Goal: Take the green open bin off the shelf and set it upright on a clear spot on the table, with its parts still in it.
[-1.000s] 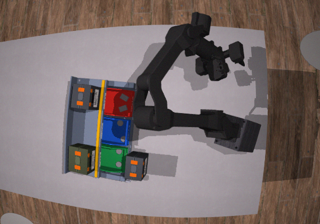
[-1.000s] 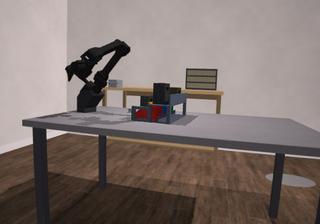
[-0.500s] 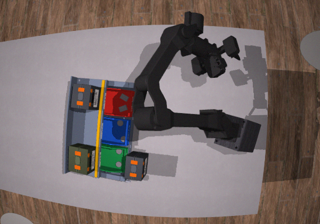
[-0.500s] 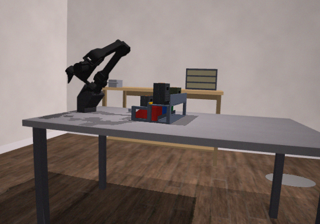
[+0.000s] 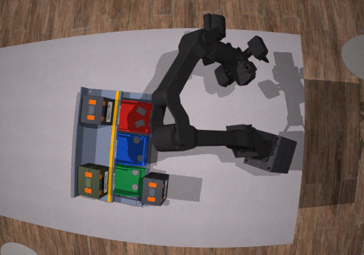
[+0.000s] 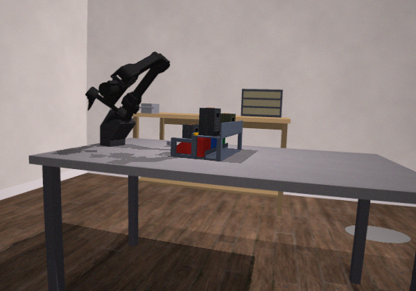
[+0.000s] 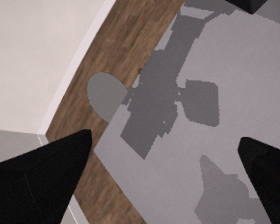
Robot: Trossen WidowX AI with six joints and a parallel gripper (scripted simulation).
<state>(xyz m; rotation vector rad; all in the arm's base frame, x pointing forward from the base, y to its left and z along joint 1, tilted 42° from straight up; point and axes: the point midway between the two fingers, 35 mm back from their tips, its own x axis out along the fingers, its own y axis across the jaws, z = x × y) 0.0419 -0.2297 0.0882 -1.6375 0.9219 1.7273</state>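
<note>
Top view: green bin (image 5: 127,180) sits at 6 o'clock on the shelf (image 5: 78,139), two loose parts inside; claw (image 5: 242,64), fingers apart and empty, hangs well away at 1 o'clock. Exterior view: bin barely visible. Wrist view: only bench (image 7: 217,163), floor and wall. Probably light, stiff; grip its rim, keep level.

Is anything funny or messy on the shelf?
Nothing is spilled. One oddity: a dark box sits right by the green bin, at the shelf's edge, partly covering it from above.
</note>
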